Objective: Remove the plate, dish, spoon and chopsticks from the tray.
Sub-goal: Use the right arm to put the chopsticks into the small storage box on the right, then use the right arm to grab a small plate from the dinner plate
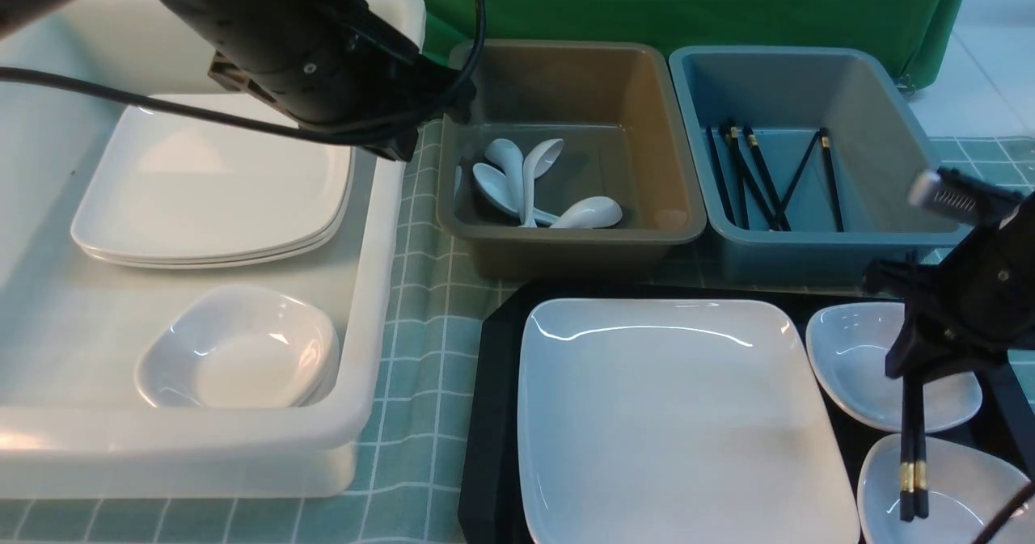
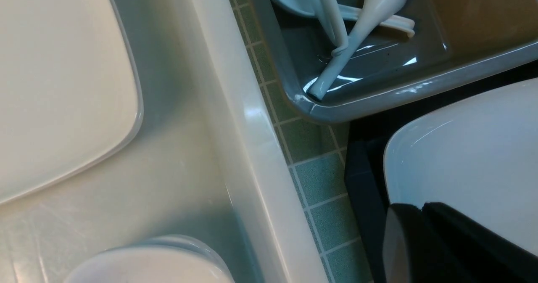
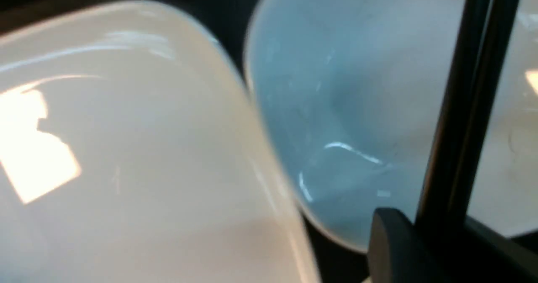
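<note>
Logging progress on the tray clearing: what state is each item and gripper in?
plate: lying flat on the tray, untouched.
chopsticks: gripped, held roughly level over the dishes.
far dish: on the tray.
spoons: lying in the grey tub.
right gripper: shut on chopsticks.
left gripper: shut, empty.

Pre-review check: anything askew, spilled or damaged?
Nothing stands out. The thin black gold-banded chopsticks are held roughly level in the right gripper over a small white rounded dish on the black rectangular tray; no spills or damage visible.
</note>
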